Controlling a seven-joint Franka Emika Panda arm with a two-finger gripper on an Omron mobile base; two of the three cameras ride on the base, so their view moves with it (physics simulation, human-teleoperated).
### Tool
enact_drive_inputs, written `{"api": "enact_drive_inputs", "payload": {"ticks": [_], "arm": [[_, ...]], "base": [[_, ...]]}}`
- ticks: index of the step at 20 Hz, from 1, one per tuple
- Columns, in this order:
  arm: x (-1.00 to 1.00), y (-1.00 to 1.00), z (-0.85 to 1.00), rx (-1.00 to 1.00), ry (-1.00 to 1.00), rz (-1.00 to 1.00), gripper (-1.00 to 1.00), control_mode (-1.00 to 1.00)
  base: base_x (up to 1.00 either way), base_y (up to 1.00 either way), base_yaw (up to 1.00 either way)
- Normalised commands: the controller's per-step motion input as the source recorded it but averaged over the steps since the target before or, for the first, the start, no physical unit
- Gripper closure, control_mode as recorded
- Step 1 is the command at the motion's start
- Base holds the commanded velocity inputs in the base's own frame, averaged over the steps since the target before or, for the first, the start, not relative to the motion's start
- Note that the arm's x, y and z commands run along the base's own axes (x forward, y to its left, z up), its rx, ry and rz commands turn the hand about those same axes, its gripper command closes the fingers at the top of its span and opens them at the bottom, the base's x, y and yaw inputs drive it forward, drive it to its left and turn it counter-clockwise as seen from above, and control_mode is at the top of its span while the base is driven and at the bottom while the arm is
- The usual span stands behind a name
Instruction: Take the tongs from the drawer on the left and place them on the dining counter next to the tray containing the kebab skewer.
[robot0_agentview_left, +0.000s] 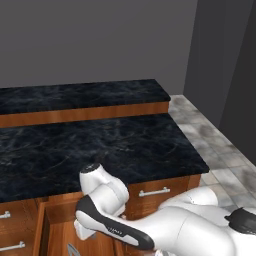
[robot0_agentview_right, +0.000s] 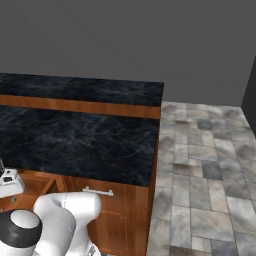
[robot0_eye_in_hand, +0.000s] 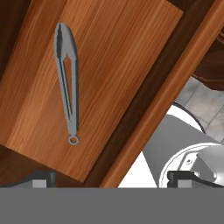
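So the tongs (robot0_eye_in_hand: 67, 83) are lying flat on the wooden floor of the open drawer (robot0_eye_in_hand: 109, 57), seen from the hand view. Arms slightly spread at the far end, little ring at the end nearest the camera. Nothing is touching them, they've got bare wood all around.

The hand (robot0_eye_in_hand: 111, 179) is hanging above the drawer, well clear of the tongs. Its two dark fingertips (robot0_eye_in_hand: 41, 178) sit way out at either side of the bottom of the hand view, so it's spread wide and holding nothing.

In the left base view the arm is bent down into the pulled-out drawer (robot0_agentview_left: 60, 235) below the front edge of the black marble surface (robot0_agentview_left: 100, 145). A closed drawer front with a silver bar handle (robot0_agentview_left: 154, 191) sits just to the right of it. Behind the surface there's a raised second black tier (robot0_agentview_left: 80, 95), and grey tiled floor (robot0_agentview_right: 205, 170) off to the right.
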Motion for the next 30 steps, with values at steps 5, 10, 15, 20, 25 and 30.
{"api": "enact_drive_inputs", "payload": {"ticks": [5, 10, 15, 20, 25, 30], "arm": [[0.0, 0.05, -0.22, 0.07, -0.02, 0.0, -1.0, -1.0], [0.0, 0.13, -0.28, 0.08, 0.0, 0.0, -1.0, -1.0], [0.05, 0.11, -0.25, 0.08, 0.0, 0.0, -1.0, -1.0], [0.11, 0.18, -0.29, 0.04, 0.0, 0.0, -1.0, -1.0], [0.15, 0.4, -0.28, 0.0, 0.0, 0.0, -1.0, -1.0], [0.16, 0.39, -0.21, 0.0, 0.0, 0.0, -1.0, -1.0]], "base": [[0.0, 0.0, 0.0], [0.0, 0.0, 0.0], [0.0, 0.0, 0.0], [0.0, 0.0, 0.0], [0.0, 0.0, 0.0], [0.0, 0.0, 0.0]]}}
